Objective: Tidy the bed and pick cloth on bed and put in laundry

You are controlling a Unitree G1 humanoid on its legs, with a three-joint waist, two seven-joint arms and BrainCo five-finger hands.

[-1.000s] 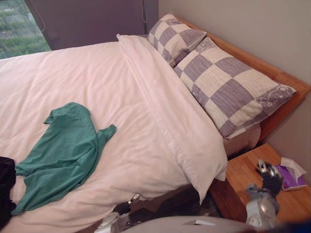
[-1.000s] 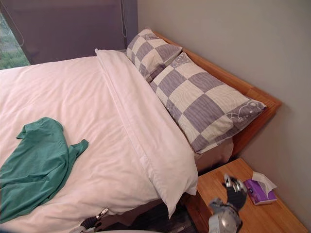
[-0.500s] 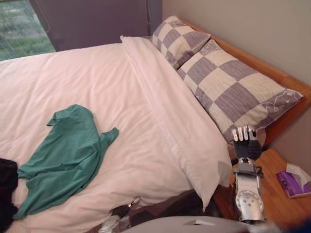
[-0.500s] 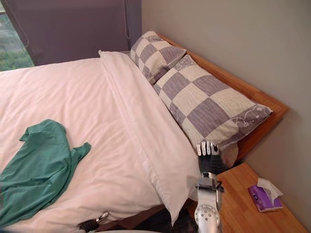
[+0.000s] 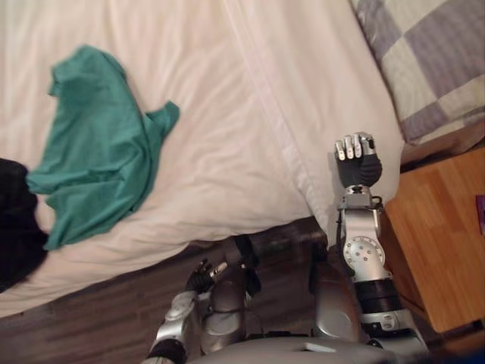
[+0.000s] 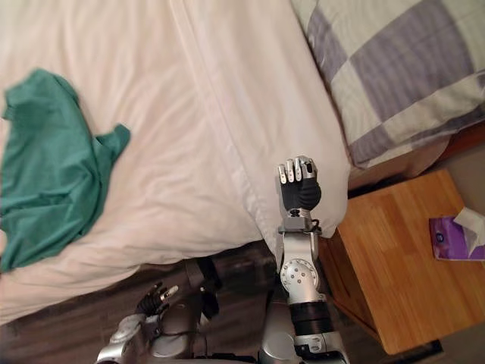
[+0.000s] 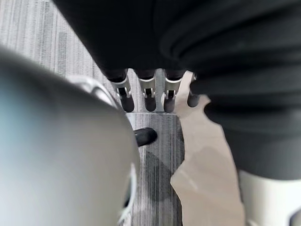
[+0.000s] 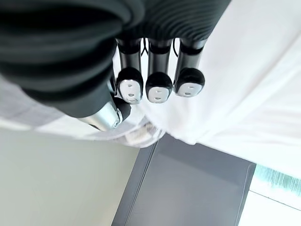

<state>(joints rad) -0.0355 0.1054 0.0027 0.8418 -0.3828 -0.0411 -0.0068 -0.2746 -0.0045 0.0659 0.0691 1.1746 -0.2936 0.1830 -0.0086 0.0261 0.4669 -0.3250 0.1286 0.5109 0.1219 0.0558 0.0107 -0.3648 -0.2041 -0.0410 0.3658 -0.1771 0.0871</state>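
Observation:
A green cloth [image 5: 98, 152] lies crumpled on the white duvet [image 5: 227, 91] at the bed's left part, with a black cloth [image 5: 15, 220] beside it at the bed's edge. My right hand [image 5: 356, 159] is raised over the duvet's folded corner by the checkered pillow [image 6: 402, 68], far from the green cloth. Its fingers [image 8: 159, 87] are curled and hold nothing. My left hand [image 5: 201, 277] hangs low by the bed's side above the floor, fingers [image 7: 148, 96] relaxed and empty.
A wooden nightstand [image 6: 402, 258] stands right of the bed, close to my right arm, with a purple tissue pack [image 6: 453, 236] at its far edge. Dark wood floor [image 5: 91, 334] runs along the bed's near side.
The camera has tilted down towards the bed's edge. My right hand has risen from beside the nightstand to over the duvet's corner, and its fingers have curled.

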